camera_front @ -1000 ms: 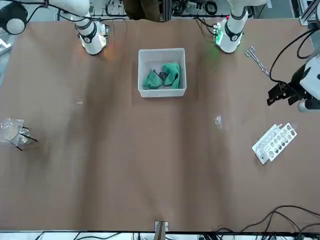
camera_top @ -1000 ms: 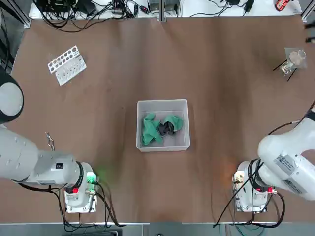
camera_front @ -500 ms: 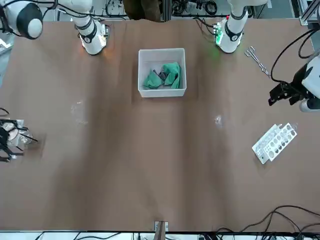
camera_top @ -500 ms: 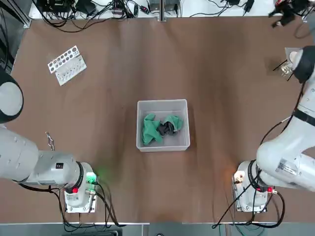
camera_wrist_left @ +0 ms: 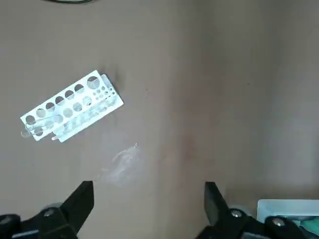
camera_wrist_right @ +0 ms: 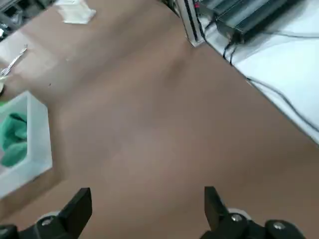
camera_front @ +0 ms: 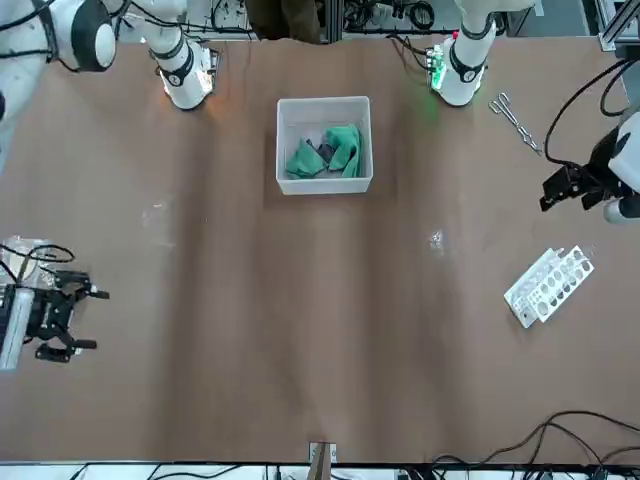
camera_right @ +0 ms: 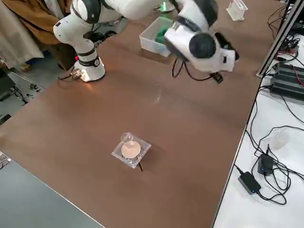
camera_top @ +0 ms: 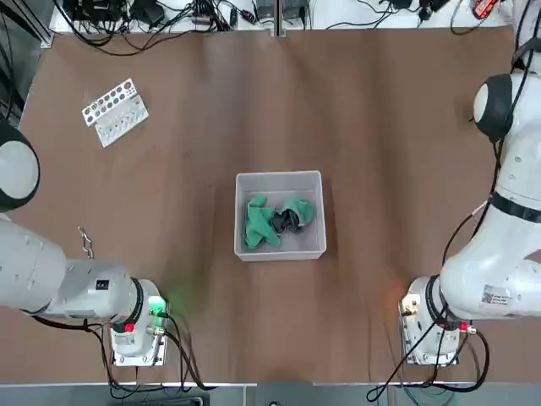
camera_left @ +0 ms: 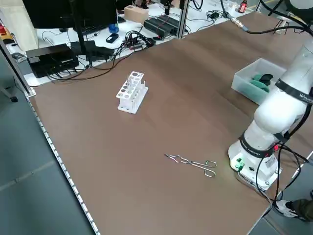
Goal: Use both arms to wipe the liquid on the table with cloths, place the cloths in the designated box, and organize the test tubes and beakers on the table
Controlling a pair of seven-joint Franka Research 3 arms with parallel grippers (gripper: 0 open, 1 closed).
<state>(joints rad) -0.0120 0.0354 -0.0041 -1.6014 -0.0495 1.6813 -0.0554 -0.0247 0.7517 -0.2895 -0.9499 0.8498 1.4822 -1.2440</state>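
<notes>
Matt brown table, plastic and glass on it

The table looks matt brown and smooth. The box is pale, slightly translucent plastic; the cloths in it are soft green fabric, crumpled. The rack is white plastic, the forceps bright metal, the beaker clear glass. The arms have glossy white shells.

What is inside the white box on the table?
The box holds crumpled green cloths with something dark between them. What the dark thing is, and the box floor under the cloths, cannot be seen.
</notes>
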